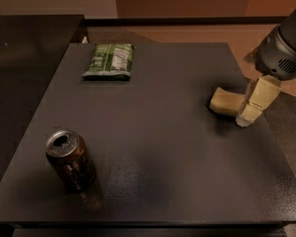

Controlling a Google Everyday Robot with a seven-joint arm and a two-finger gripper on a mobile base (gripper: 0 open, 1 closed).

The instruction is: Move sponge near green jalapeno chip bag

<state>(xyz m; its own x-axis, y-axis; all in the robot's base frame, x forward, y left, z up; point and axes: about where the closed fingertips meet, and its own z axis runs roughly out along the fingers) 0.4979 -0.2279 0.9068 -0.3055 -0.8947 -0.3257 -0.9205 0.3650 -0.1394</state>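
Sponge (226,101) is laid near the right edge of the table (163,147), and the gripper (247,112) is held against its right end; whether the gripper is spread or pressed together cannot be told. The green jalapeno chip bag (109,61) is laid at the table's back left, well apart, and a can (70,159) is stood at its front left.

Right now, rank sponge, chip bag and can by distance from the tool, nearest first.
The tool is at the right edge of the table.
1. sponge: right side, just left of the tool.
2. bag, far left, and can, near left: both across the table, too close to call.
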